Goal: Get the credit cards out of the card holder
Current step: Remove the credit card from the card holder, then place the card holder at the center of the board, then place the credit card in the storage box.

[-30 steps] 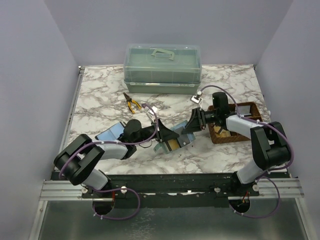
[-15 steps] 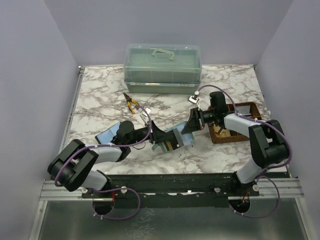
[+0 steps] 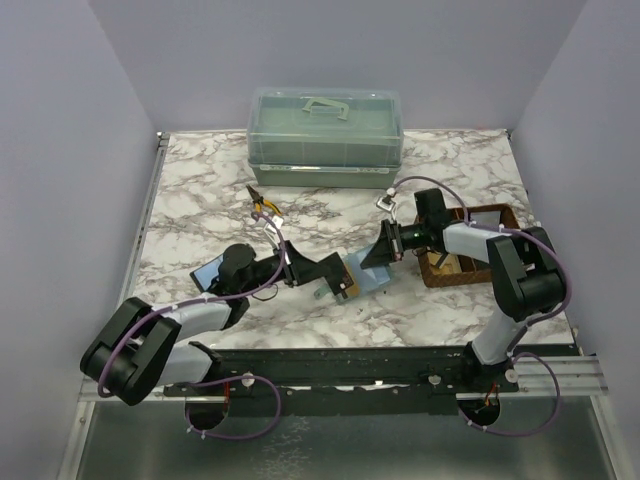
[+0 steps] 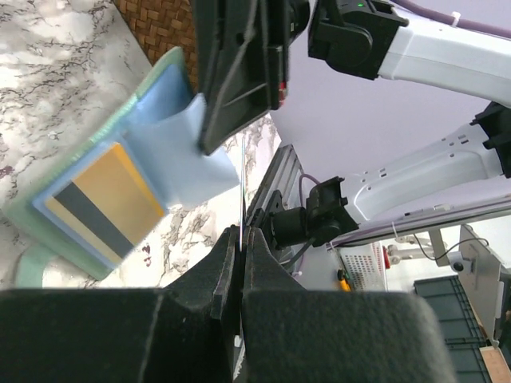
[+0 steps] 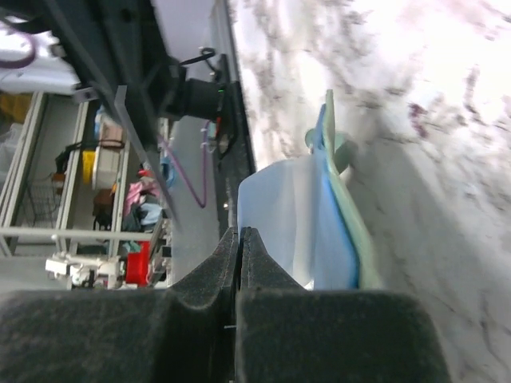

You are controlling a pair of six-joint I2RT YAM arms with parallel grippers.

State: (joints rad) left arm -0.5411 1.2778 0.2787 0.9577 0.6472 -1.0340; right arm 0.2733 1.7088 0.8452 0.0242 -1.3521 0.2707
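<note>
The card holder (image 4: 96, 199) lies open on the marble, grey-green outside, blue inside, with a gold card with a dark stripe (image 4: 108, 199) in its pocket. In the top view the card holder (image 3: 366, 277) is at mid-table. My right gripper (image 5: 240, 231) is shut on the holder's light blue inner flap (image 5: 287, 215) and holds it up; it shows in the top view (image 3: 372, 258). My left gripper (image 4: 241, 233) is shut on a thin card (image 4: 241, 187) seen edge-on, just left of the holder (image 3: 336, 274). That card also shows in the right wrist view (image 5: 144, 159).
A green translucent lidded box (image 3: 325, 135) stands at the back. Yellow-handled pliers (image 3: 263, 207) lie in front of it. A brown divided basket (image 3: 470, 262) sits right of the holder, under the right arm. A black-framed blue panel (image 3: 212, 268) lies under the left arm.
My left gripper has drawn back to the left, away from the holder, with the thin card in its jaws. My right gripper has kept its hold on the flap.
</note>
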